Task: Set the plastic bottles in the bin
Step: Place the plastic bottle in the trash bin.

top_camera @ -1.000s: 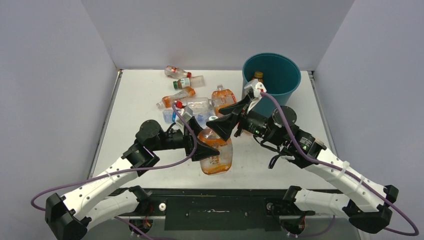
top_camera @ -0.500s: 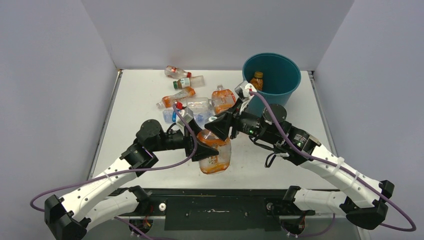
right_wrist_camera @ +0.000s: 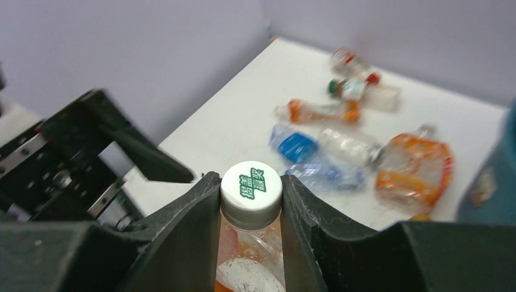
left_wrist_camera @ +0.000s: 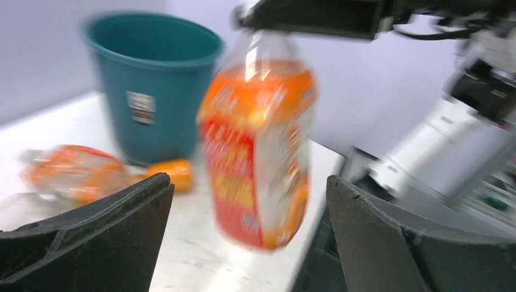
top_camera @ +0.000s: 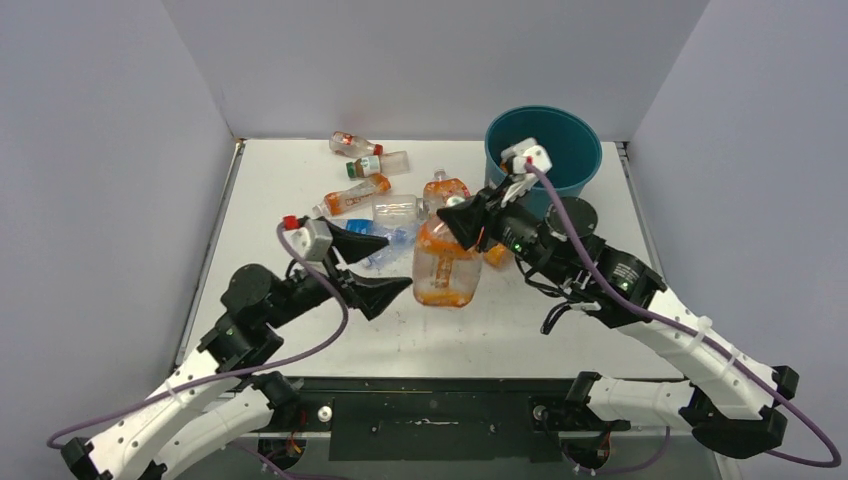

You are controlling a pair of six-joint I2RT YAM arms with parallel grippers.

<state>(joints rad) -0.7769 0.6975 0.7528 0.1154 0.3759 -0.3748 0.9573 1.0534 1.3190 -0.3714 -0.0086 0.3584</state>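
A large clear bottle [top_camera: 447, 268] with an orange label hangs upright over the table's middle. My right gripper [top_camera: 462, 222] is shut on its neck, just under the white cap [right_wrist_camera: 251, 184]. In the left wrist view the same bottle [left_wrist_camera: 258, 146] hangs ahead of my left gripper [left_wrist_camera: 248, 182], whose jaws stand wide and touch nothing. My left gripper [top_camera: 398, 263] sits just left of the bottle. The teal bin [top_camera: 545, 150] stands at the back right, behind the right arm. Several more plastic bottles [top_camera: 350, 197] lie at the table's back middle.
A crushed orange bottle [top_camera: 445, 190] lies left of the bin [left_wrist_camera: 152, 79]. A small orange bottle [left_wrist_camera: 170, 173] lies by the bin's foot. A blue-labelled bottle [right_wrist_camera: 295, 146] and a clear one [right_wrist_camera: 350, 143] lie nearer the middle. Grey walls enclose three sides.
My left gripper has opened, let go of the large bottle and drawn back to the left. The right gripper has shut on the bottle's neck and carried it up and back.
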